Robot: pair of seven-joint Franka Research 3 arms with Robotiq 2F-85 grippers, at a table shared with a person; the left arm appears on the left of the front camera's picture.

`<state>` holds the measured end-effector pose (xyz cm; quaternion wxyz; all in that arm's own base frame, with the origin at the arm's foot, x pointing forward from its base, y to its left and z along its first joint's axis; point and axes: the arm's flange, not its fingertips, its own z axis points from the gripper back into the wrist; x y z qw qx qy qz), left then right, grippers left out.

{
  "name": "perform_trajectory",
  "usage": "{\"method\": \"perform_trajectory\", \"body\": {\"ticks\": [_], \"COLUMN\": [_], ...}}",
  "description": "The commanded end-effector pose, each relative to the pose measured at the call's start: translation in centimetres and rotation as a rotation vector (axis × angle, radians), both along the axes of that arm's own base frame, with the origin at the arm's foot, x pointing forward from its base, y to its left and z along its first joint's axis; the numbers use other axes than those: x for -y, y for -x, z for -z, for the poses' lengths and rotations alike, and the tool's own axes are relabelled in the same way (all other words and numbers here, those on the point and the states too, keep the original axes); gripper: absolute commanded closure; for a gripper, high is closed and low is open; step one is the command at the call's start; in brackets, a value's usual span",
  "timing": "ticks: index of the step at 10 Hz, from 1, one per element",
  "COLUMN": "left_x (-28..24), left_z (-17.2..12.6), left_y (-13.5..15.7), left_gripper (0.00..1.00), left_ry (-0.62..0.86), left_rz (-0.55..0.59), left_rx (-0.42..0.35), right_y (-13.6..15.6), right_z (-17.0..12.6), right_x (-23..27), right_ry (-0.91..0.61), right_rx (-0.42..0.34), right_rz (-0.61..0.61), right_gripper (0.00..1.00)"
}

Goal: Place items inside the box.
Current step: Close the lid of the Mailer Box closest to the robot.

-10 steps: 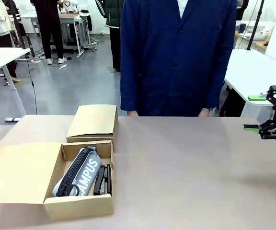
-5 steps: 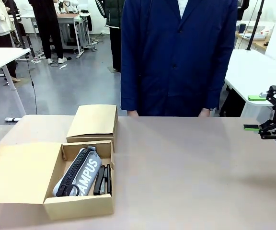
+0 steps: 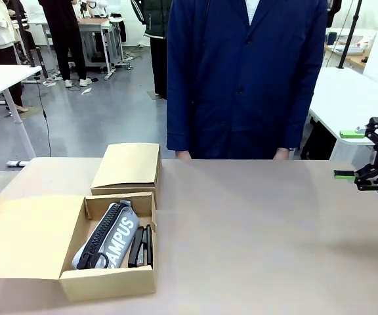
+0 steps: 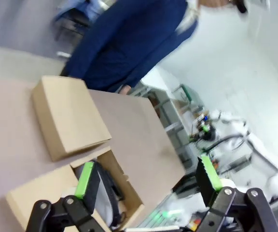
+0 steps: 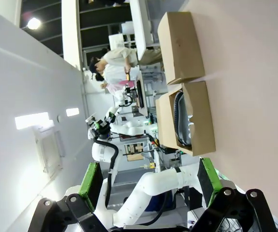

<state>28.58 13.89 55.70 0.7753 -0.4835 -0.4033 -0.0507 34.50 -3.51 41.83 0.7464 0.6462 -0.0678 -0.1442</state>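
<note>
- Front view: right end effector point(image 3: 348, 154) hangs at the right edge above the table point(image 3: 261, 236), jaws wide apart, nothing between them.
- Left wrist view: left end effector point(image 4: 148, 180) also spread open and empty, pointing nearly level across the table, the box point(image 4: 57, 191) low in view.
- Box point(image 3: 104, 279) sits near-left on the table, flaps folded out. Grey pencil case point(image 3: 110, 235) marked "CAMPUS" lies inside, black stapler point(image 3: 143, 246) touching its right side.
- Table top is plain tan, bare from the box across to the right arm.
- Person in a dark blue coat point(image 3: 241, 79) stands at the far edge, fingertips touching it.
- Room: grey floor, white tables point(image 3: 346, 98), other people at far-left benches.
</note>
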Motion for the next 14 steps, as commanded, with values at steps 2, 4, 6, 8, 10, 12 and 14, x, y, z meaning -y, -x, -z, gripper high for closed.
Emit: {"method": "perform_trajectory", "body": {"ticks": [2, 4, 6, 8, 10, 12, 14], "left_x": [5.6, 6.7, 5.3, 6.3, 4.9, 2.0, -1.7], "left_z": [4.3, 8.6, 12.7, 6.5, 7.9, 11.3, 12.2], "left_y": [-0.3, 0.6, -1.1, -1.4, -2.7, -3.4, -3.2], "left_gripper": [0.0, 0.0, 0.0, 0.0, 0.0, 0.0, 0.0], "left_ry": [-0.32, -0.532, -0.817, -0.512, -0.615, -0.833, -0.863], "left_rz": [0.342, 0.479, 0.221, 0.529, 0.491, 0.633, 0.589], "left_rx": [0.421, 0.449, 0.204, 0.366, 0.337, 0.609, 0.653], "right_y": [-0.2, -0.2, -0.2, -0.2, -0.2, -0.2, -0.2], "right_z": [-0.3, -0.3, -0.3, -0.3, -0.3, -0.3, -0.3], "right_x": [-0.2, -0.2, -0.2, -0.2, -0.2, -0.2, -0.2], "right_ry": [-0.016, -0.016, -0.016, -0.016, -0.016, -0.016, -0.016], "right_rx": [-0.013, -0.013, -0.013, -0.013, -0.013, -0.013, -0.013], "right_rz": [0.017, 0.017, 0.017, 0.017, 0.017, 0.017, 0.017], "right_gripper": [0.0, 0.0, 0.0, 0.0, 0.0, 0.0, 0.0]}}
